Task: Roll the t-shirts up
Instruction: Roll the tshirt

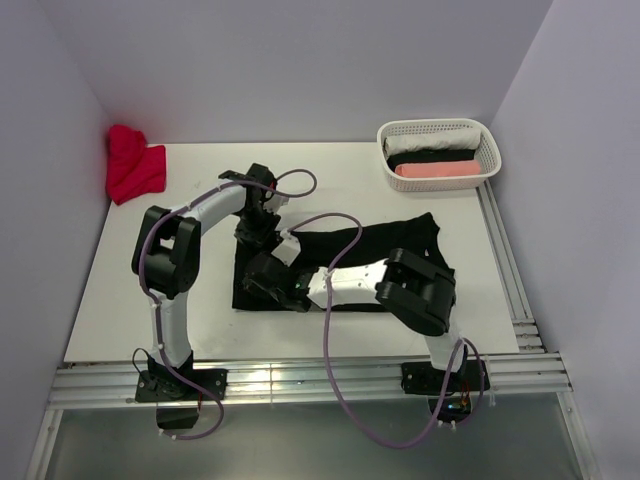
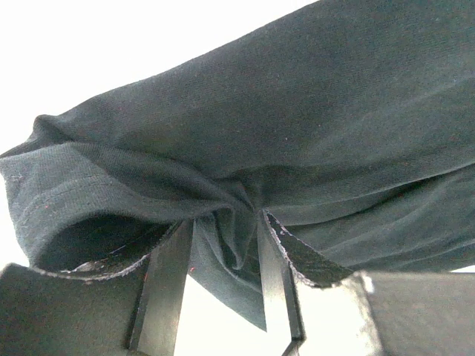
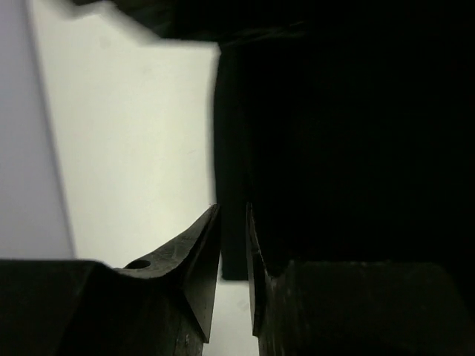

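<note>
The black t-shirt lies spread on the white table, with its left end bunched up. My left gripper is at the shirt's far left corner. In the left wrist view it is part open around a gathered fold of the black cloth. My right gripper is at the shirt's near left edge. In the right wrist view its jaws are nearly together, with the dark cloth edge between the tips. A red t-shirt lies crumpled at the far left.
A white lattice basket stands at the far right and holds rolled white, black and pink shirts. Metal rails run along the table's right and near edges. Walls close off the left, back and right.
</note>
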Controlling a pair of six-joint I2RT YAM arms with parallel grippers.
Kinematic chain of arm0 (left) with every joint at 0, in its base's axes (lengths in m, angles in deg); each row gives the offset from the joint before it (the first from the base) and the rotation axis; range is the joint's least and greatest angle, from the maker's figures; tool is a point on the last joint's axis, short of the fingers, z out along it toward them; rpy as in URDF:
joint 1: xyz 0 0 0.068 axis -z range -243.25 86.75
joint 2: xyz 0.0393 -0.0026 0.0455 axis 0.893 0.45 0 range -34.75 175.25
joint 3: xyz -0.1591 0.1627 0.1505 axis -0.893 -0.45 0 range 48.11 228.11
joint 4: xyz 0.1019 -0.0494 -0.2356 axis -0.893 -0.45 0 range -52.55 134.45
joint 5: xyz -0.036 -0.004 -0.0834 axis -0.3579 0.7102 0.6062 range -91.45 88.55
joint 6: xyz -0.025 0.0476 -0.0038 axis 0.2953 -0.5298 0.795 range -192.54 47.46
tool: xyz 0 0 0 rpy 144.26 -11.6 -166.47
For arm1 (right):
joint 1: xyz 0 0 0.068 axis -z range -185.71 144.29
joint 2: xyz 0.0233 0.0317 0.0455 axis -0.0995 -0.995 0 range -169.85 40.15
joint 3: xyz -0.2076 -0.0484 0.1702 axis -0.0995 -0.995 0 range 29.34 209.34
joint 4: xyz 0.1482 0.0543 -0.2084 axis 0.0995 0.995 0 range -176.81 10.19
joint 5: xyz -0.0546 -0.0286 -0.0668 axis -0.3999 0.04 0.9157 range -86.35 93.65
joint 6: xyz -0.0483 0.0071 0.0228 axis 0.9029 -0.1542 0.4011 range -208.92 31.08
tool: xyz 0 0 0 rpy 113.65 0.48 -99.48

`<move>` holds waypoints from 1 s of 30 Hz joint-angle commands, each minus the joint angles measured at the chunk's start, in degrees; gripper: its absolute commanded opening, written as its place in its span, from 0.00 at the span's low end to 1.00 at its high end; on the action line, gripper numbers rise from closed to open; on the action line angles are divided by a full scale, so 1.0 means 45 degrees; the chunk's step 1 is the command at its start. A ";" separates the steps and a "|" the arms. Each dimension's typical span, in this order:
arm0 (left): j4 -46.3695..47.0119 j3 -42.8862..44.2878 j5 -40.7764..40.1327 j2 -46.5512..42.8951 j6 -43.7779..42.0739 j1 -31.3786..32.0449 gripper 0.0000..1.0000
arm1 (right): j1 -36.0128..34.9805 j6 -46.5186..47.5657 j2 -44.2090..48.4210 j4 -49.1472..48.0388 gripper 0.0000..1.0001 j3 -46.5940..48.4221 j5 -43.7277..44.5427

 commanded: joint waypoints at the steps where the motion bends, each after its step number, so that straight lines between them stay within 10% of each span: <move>1: -0.0001 0.0541 0.0465 -0.0056 -0.0065 0.0026 0.46 | 0.0382 0.0172 -0.0611 -0.0433 0.27 0.0055 -0.0454; 18: -0.1719 0.3645 0.2984 -0.0681 -0.0495 -0.0793 0.68 | 0.0168 -0.1508 -0.0495 -0.0999 0.15 -0.1704 -0.0748; 30: -0.2151 0.3511 0.4430 -0.0779 -0.0866 -0.3077 0.23 | 0.0149 -0.1528 -0.0631 -0.1019 0.12 -0.1606 -0.0885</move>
